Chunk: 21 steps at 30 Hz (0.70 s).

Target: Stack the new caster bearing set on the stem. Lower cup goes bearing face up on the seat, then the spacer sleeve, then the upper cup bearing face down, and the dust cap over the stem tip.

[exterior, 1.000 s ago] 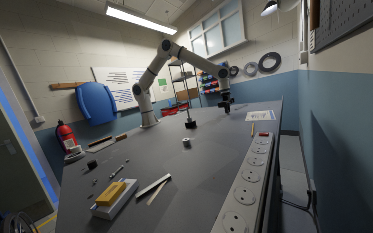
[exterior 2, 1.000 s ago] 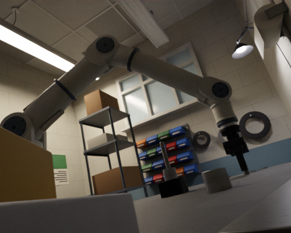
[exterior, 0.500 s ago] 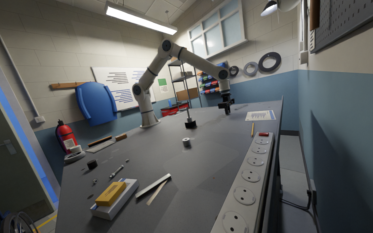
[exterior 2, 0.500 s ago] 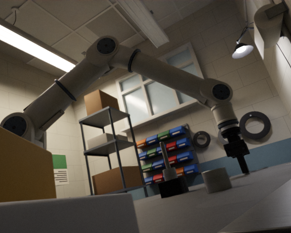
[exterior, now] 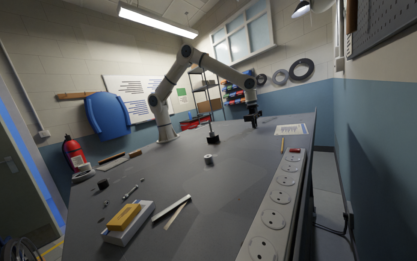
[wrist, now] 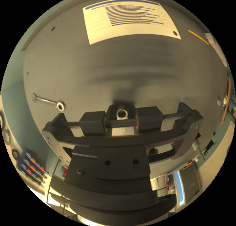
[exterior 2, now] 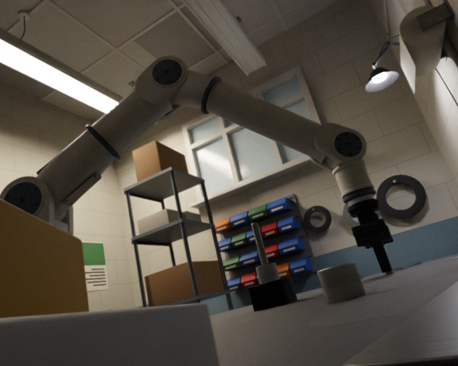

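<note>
A pale lower cup (exterior: 212,133) sits on the stem (exterior: 210,126) above its black base (exterior: 213,139), near the middle of the bench. My gripper (exterior: 254,125) is down at the bench surface to the right of the stem, toward the far wall, and its fingers (wrist: 121,119) are closed on a small silvery ring-shaped part (wrist: 121,114). A pale cylindrical part with a centre hole (exterior: 208,159) stands on the bench in front of the stem, apart from it. A small black cap (exterior: 102,184) sits far off at the left near end.
A white tray with a yellow block (exterior: 124,217) lies at the near left edge, with a bolt (exterior: 130,192) and metal strips (exterior: 171,207) beside it. A paper sheet (exterior: 291,129), a pencil (exterior: 281,145) and a power strip (exterior: 276,198) run along the right edge; a spanner (wrist: 47,102) lies beyond my gripper.
</note>
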Motion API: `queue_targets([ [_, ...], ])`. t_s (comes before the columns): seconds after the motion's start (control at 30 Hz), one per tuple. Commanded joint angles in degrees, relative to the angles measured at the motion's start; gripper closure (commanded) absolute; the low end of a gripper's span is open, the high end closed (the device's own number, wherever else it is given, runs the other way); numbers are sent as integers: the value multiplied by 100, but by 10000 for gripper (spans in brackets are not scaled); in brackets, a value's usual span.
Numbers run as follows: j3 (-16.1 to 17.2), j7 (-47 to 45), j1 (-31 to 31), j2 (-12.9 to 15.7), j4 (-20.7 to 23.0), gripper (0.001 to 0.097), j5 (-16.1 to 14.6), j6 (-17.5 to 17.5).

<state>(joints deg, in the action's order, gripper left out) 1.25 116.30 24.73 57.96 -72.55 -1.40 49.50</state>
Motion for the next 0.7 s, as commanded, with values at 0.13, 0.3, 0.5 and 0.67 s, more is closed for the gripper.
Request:
queue_targets([
  [0.13,0,0,0,-6,4,876,0,-1],
  [0.3,0,0,0,-5,4,906,0,-1],
  [0.5,0,0,0,-7,3,906,0,1],
  [0.67,0,0,0,-32,-1,906,1,20],
])
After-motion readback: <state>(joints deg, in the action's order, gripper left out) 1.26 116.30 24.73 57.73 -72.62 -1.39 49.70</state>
